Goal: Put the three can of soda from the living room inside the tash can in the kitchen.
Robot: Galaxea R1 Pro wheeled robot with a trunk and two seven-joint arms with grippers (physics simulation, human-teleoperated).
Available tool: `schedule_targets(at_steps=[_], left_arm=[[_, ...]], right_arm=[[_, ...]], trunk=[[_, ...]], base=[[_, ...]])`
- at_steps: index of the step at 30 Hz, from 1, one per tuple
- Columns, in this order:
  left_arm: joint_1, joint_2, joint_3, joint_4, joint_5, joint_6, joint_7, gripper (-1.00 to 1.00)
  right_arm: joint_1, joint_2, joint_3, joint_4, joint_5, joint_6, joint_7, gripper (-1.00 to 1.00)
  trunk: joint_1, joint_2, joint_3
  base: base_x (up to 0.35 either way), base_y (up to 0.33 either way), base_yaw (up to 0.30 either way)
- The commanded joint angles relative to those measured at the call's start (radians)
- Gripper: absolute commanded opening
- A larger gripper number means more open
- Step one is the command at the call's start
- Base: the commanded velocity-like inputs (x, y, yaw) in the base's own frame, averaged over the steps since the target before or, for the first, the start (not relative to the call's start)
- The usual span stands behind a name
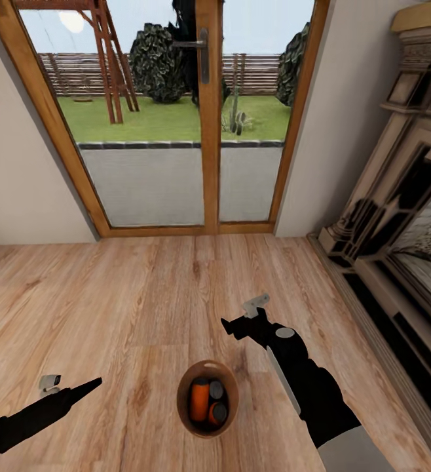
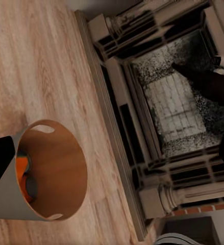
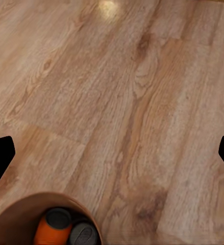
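Orange cans (image 1: 206, 401) between both grippers

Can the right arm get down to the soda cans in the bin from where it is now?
Probably yes. The right gripper hangs just beyond the trash can, whose top is uncovered, and the soda cans lie exposed inside. The narrow bin walls may crowd the jaws, though.

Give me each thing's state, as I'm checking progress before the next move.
Trash can: upright on the wood floor, holding soda cans.
Glass doors: closed.
Left tool: empty, opening unclear.
Right tool: open, empty.
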Motion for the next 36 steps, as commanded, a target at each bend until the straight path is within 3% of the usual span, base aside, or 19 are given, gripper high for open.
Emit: schedule_targets(at_steps=[1, 3, 5, 7, 13, 19, 24, 25, 26, 30, 33, 36], left_arm=[[0.000, 0.000, 0.000, 0.000, 0.000, 0.000, 0.000, 1.00], [0.000, -0.002, -0.001, 0.000, 0.000, 0.000, 0.000, 1.00], [0.000, -0.002, -0.001, 0.000, 0.000, 0.001, 0.000, 1.00], [0.000, -0.002, -0.001, 0.001, 0.000, 0.002, 0.000, 1.00], [0.000, -0.003, 0.001, 0.008, -0.002, 0.000, -0.001, 1.00], [0.000, -0.002, 0.003, 0.032, -0.007, -0.003, -0.001, 1.00], [0.000, 0.001, 0.001, 0.103, -0.011, -0.016, -0.001, 1.00], [0.000, 0.001, 0.001, 0.121, -0.011, -0.034, -0.001, 1.00], [0.000, 0.002, 0.000, 0.197, -0.013, -0.105, -0.001, 1.00], [0.000, 0.003, -0.001, 0.252, -0.020, -0.152, -0.001, 1.00], [0.000, 0.004, -0.001, 0.322, -0.062, -0.226, -0.001, 1.00], [0.000, 0.004, -0.001, 0.350, -0.094, -0.252, -0.001, 1.00]], right_arm=[[0.000, 0.000, -0.001, 0.011, 0.000, 0.000, 0.000, 1.00], [0.000, -0.002, -0.004, 0.116, 0.001, -0.003, -0.006, 1.00], [0.000, -0.007, -0.005, 0.149, 0.001, -0.003, -0.007, 1.00], [0.000, -0.029, -0.006, 0.211, 0.001, -0.022, -0.008, 1.00], [0.000, -0.051, -0.014, 0.358, 0.000, -0.126, -0.008, 1.00], [0.000, -0.057, -0.120, 0.559, 0.000, -0.256, -0.007, 1.00], [0.000, -0.059, -0.163, 0.715, 0.000, -0.365, -0.007, 1.00], [0.000, -0.059, -0.168, 0.746, 0.001, -0.388, -0.007, 1.00], [0.000, -0.058, -0.175, 0.841, 0.000, -0.421, -0.006, 1.00], [0.000, -0.058, -0.176, 0.894, -0.001, -0.429, -0.007, 1.00], [0.000, -0.059, -0.178, 0.965, -0.001, -0.463, -0.008, 1.00], [0.000, -0.059, -0.178, 0.999, -0.001, -0.495, -0.008, 1.00]], trunk=[[-0.004, 0.007, 0.005], [-0.012, 0.021, 0.015], [-0.019, 0.035, 0.024], [-0.027, 0.049, 0.034], [-0.050, 0.091, 0.062], [-0.073, 0.133, 0.091], [-0.092, 0.168, 0.115], [-0.096, 0.175, 0.120], [-0.100, 0.182, 0.125], [-0.115, 0.210, 0.144], [-0.127, 0.231, 0.158], [-0.138, 0.252, 0.173]], base=[[0.000, 0.000, 0.000], [0.000, 0.000, 0.000], [0.000, 0.000, 0.000], [0.000, 0.000, 0.000], [0.000, 0.000, 0.000], [0.000, 0.000, 0.000], [0.000, 0.000, 0.000], [0.000, 0.000, 0.000], [0.000, 0.000, 0.000], [0.000, 0.000, 0.000], [0.000, 0.000, 0.000], [0.000, 0.000, 0.000]])
